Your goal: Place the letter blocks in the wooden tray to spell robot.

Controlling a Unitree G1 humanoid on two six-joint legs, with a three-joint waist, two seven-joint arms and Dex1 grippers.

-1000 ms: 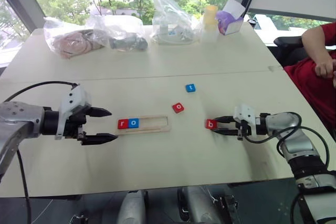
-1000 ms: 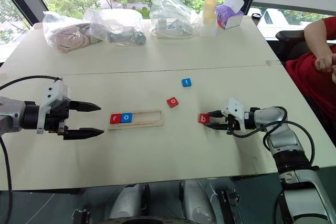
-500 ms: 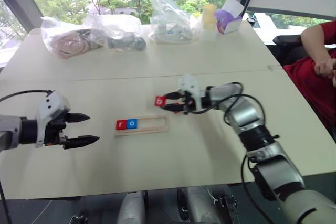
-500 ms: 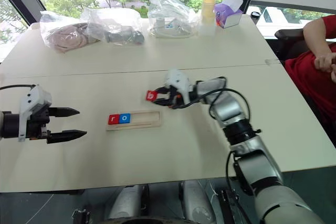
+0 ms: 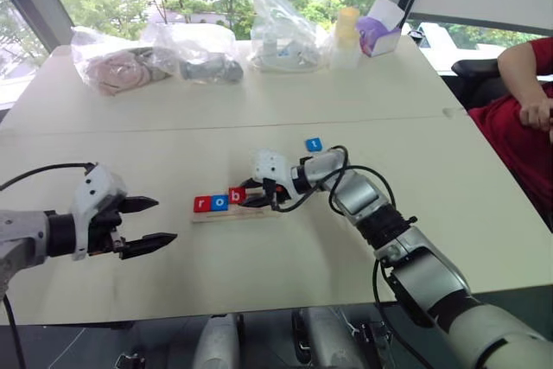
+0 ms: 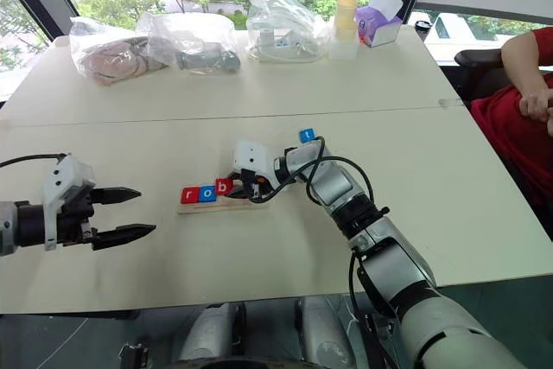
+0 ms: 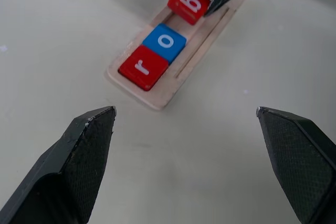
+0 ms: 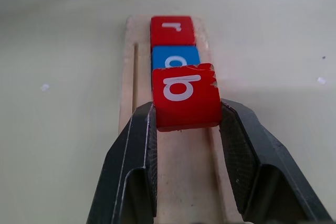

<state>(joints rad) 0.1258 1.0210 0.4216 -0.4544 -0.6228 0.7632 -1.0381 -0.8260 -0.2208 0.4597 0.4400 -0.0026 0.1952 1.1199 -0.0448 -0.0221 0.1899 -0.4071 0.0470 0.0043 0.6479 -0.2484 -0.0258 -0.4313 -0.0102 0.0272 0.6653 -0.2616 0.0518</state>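
While the right gripper pinches the red square block with a white "b" between its two black fingers, that block hangs tilted over the long pale wooden tray, just beside the blue "o" block. The red "r" block lies at the tray's end, touching the "o". At two o'clock from the tray, a blue "t" block rests on the pale tabletop. At nine o'clock from the tray, well apart, the left gripper hovers with its fingers spread wide, holding nothing.
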